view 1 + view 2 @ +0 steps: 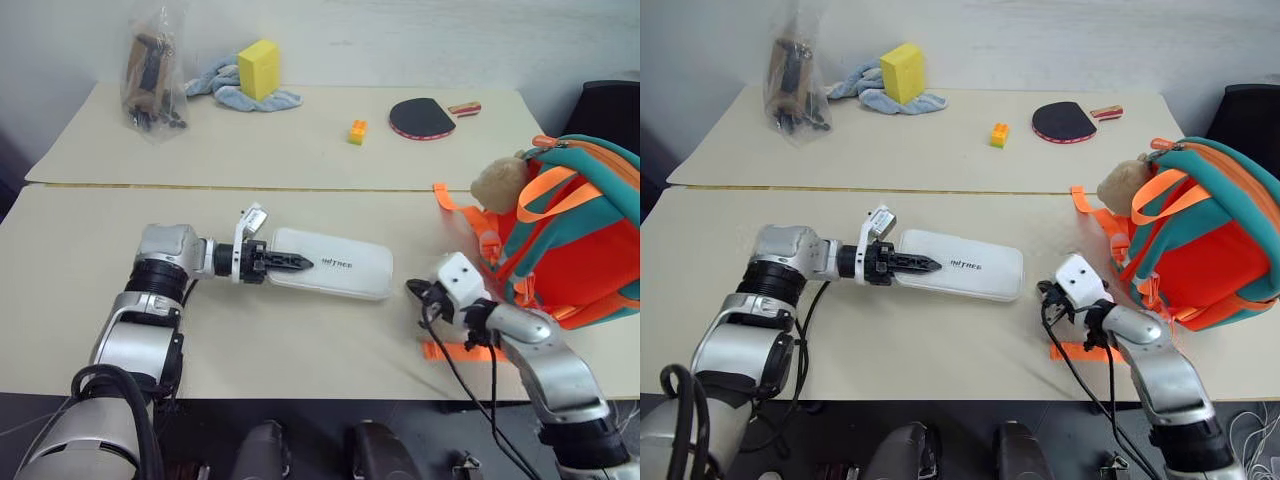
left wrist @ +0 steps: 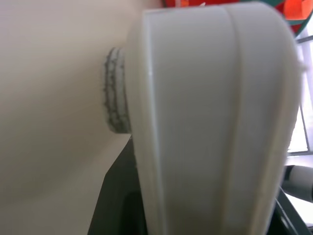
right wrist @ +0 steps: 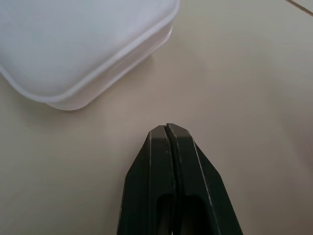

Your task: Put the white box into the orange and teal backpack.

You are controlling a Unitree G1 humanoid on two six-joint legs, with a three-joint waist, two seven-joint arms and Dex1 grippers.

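Observation:
The white box (image 1: 335, 265) lies flat near the middle of the front table, its long side running left to right. My left gripper (image 1: 300, 263) has closed over the box's left end, with one black finger lying across its top. The left wrist view looks straight along the box (image 2: 210, 122), which sits between the fingers. The orange and teal backpack (image 1: 580, 230) stands at the table's right edge with a tan plush toy (image 1: 497, 182) on it. My right gripper (image 3: 168, 128) is shut and empty, low over the table between the box's right end (image 3: 83, 44) and the backpack.
On the far table are a yellow sponge block (image 1: 259, 68) on a blue cloth (image 1: 225, 88), a clear plastic bag (image 1: 153, 75), a small orange brick (image 1: 357, 132) and a table tennis paddle (image 1: 422, 117). An orange strap (image 1: 455, 350) lies under my right wrist.

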